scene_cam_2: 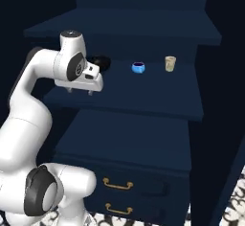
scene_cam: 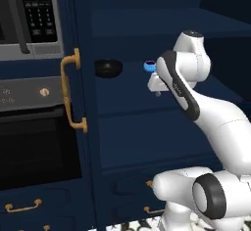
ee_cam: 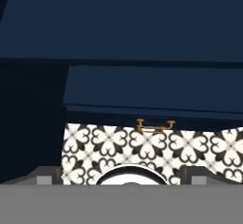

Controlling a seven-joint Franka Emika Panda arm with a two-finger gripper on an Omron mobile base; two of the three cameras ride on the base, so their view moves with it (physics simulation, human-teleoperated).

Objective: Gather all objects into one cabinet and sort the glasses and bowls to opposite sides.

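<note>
Nearest the camera, the gripper (scene_cam_2: 80, 93) hangs with fingers spread wide and holding nothing, above the shelf's (scene_cam_2: 143, 100) front-left edge, while along the rear stand the black bowl (scene_cam_2: 102, 62), blue cup (scene_cam_2: 138, 67) and beige cup (scene_cam_2: 170, 63).

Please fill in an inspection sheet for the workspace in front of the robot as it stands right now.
Surface: navy cabinet shelf carrying the tableware.
Job's things: black bowl at the left of the shelf; blue cup mid-shelf; beige cup to its right, all standing apart.
Clutter: nothing seen.
Grippers: gripper open, empty, pointing down in front of the shelf's left part.
Cables: nothing seen.
Surroundings: oven and microwave left of the cabinet; gold-handled drawers below; patterned floor.
</note>
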